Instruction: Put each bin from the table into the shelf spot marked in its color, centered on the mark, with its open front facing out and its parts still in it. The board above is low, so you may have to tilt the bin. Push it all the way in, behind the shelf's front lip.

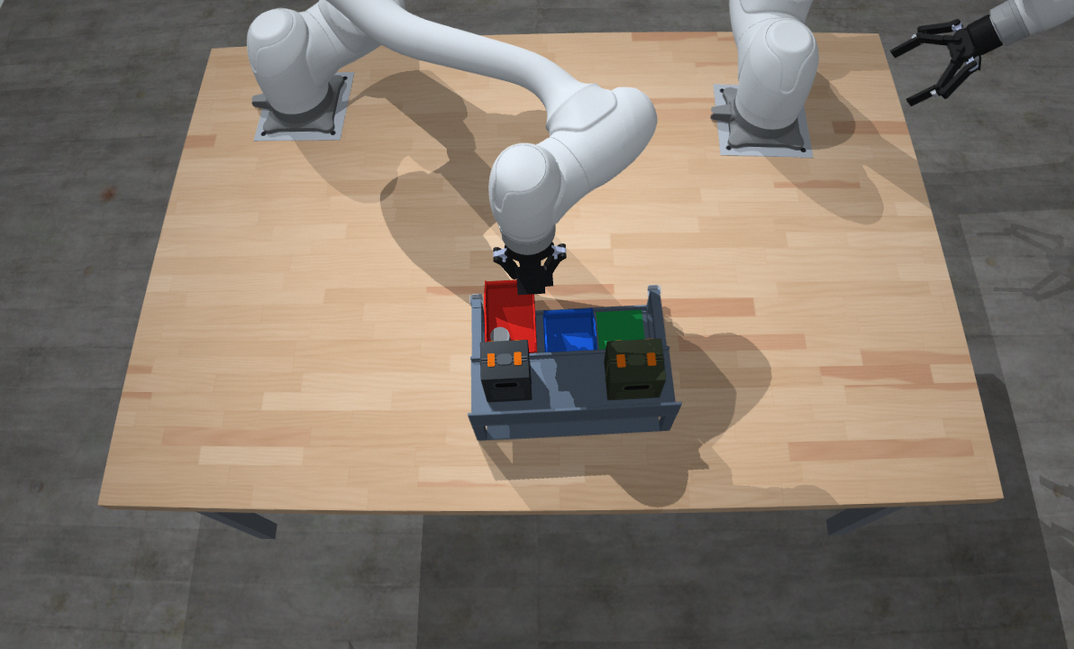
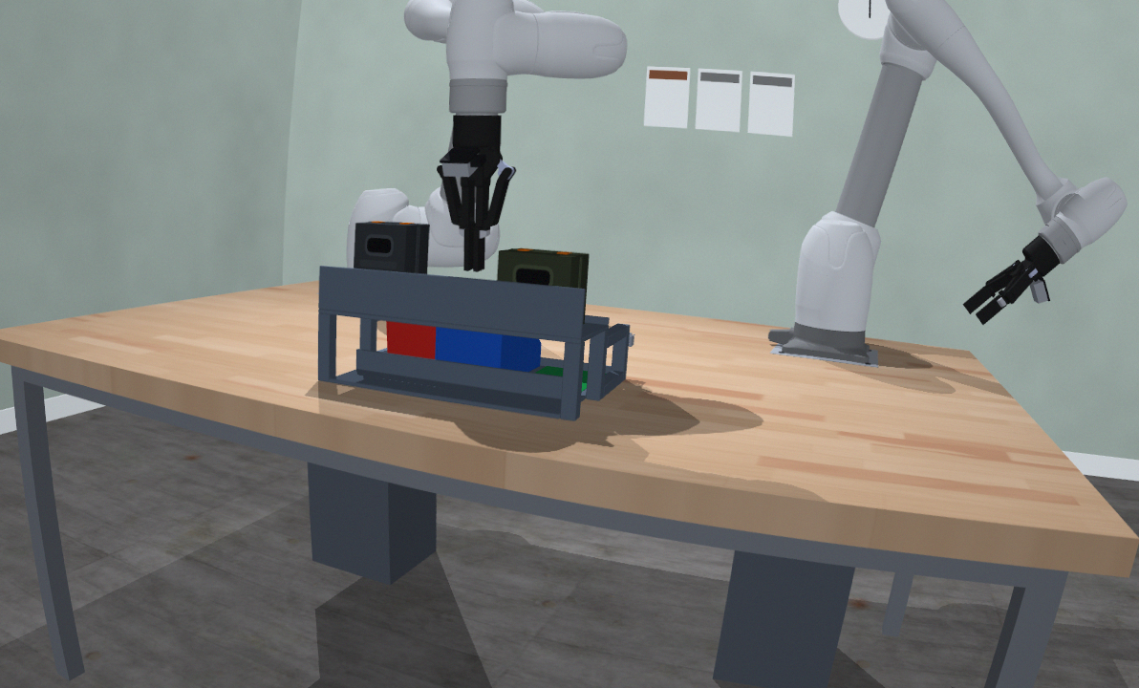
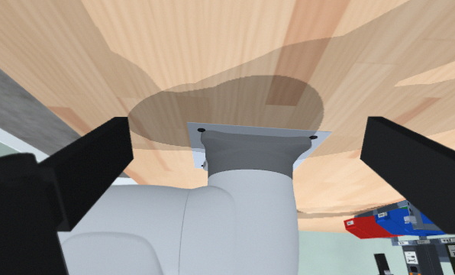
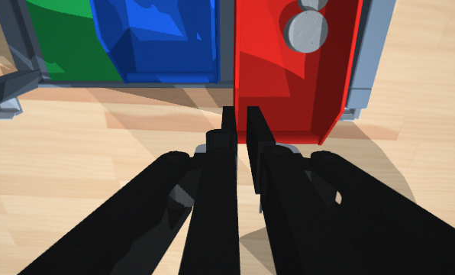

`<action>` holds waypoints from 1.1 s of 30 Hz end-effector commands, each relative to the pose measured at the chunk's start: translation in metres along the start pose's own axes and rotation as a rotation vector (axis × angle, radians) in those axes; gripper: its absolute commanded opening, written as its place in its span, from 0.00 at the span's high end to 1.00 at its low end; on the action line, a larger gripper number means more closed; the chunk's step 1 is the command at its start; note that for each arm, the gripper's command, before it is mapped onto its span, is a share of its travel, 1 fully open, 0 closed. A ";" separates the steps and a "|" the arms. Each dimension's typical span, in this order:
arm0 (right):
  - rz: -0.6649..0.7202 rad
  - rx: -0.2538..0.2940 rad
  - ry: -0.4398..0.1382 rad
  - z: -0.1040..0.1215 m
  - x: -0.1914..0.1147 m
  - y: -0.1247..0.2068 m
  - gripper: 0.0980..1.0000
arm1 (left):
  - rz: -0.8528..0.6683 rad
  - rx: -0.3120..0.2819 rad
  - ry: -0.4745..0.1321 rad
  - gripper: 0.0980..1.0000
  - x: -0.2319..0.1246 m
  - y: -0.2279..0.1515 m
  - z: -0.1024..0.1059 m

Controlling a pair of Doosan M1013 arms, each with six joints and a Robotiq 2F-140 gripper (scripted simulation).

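Observation:
A red bin (image 1: 511, 310) (image 2: 410, 338) (image 3: 369, 228) (image 4: 277, 92) with grey round parts (image 4: 307, 31) stands in an end spot of the grey shelf (image 1: 573, 423) (image 2: 449, 299). Its front end sticks out past the shelf's front lip. A blue bin (image 1: 570, 332) (image 2: 471, 347) (image 4: 166, 57) stands beside it, its front edge near the lip; I see no parts in its visible portion. The green mark (image 1: 621, 326) (image 4: 79, 57) is bare where visible. My right gripper (image 1: 531, 284) (image 2: 473, 265) (image 4: 240, 124) is shut and empty above the red bin's inner side wall. My left gripper (image 1: 900, 77) (image 2: 974, 314) (image 3: 246, 138) is open and empty, beyond the table edge.
A black box (image 1: 505, 380) (image 2: 391, 246) and an olive box (image 1: 635, 380) (image 2: 544, 267) stand on the upper board behind the bins. A shelf post (image 1: 654, 310) rises beside the green mark. The left arm's base (image 1: 767, 132) (image 3: 250, 153) stands at the table's far edge.

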State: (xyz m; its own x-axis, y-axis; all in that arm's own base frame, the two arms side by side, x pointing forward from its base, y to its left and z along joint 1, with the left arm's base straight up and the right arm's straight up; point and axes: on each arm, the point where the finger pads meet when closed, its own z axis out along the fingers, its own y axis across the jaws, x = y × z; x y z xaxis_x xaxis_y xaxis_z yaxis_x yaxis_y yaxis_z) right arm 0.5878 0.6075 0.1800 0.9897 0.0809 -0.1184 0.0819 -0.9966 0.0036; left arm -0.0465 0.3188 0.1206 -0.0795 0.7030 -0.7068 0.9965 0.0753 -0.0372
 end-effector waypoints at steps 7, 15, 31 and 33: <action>0.000 0.001 0.001 -0.010 -0.001 0.000 0.94 | 0.000 0.000 0.001 0.00 0.000 0.000 0.000; 0.000 0.001 0.001 -0.014 -0.002 0.000 0.94 | 0.000 0.000 0.001 0.00 0.000 0.000 0.000; 0.000 0.001 0.001 -0.016 -0.002 0.000 0.94 | 0.000 0.000 0.001 0.00 0.000 0.000 0.000; 0.000 0.001 0.001 -0.016 -0.002 0.000 1.00 | 0.000 0.000 0.001 0.00 0.000 0.000 0.000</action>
State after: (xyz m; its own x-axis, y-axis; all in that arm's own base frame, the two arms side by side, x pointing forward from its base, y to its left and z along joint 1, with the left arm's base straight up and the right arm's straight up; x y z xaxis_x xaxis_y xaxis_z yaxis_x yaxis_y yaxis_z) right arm 0.5878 0.6075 0.1948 0.9897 0.0809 -0.1184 0.0819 -0.9966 0.0036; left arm -0.0465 0.3188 0.1206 -0.0795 0.7030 -0.7068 0.9965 0.0753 -0.0372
